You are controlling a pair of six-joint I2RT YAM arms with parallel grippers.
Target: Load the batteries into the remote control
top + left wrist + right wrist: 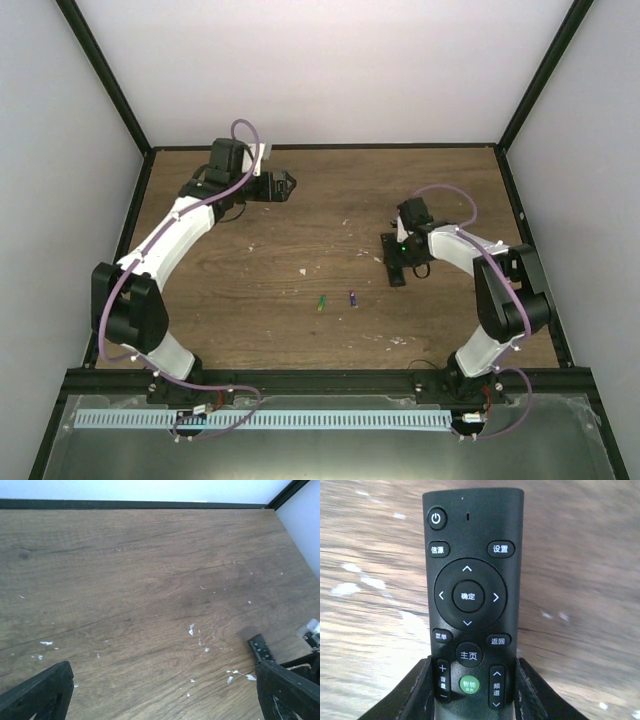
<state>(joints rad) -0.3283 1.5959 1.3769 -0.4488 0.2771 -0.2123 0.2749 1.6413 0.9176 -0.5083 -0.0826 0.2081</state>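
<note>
The remote control point(470, 555), a slim black bar with white-labelled buttons, is held face up just above the wooden table point(300, 240) at the right point(394, 265). My right gripper point(474, 666) is shut around its middle, one finger pressed against each long side point(404, 250). The green battery point(322, 303) and the purple battery point(353, 298) lie side by side on the table, left of the remote and nearer the front edge. My left gripper point(287, 185) hovers at the back left, wide open with nothing in it point(165, 700).
White flecks dot the wood point(191, 629). A black frame rail point(320, 147) borders the table's back, with white walls behind. In the left wrist view a narrow black piece point(261, 647) pokes out beside the right finger point(287, 692).
</note>
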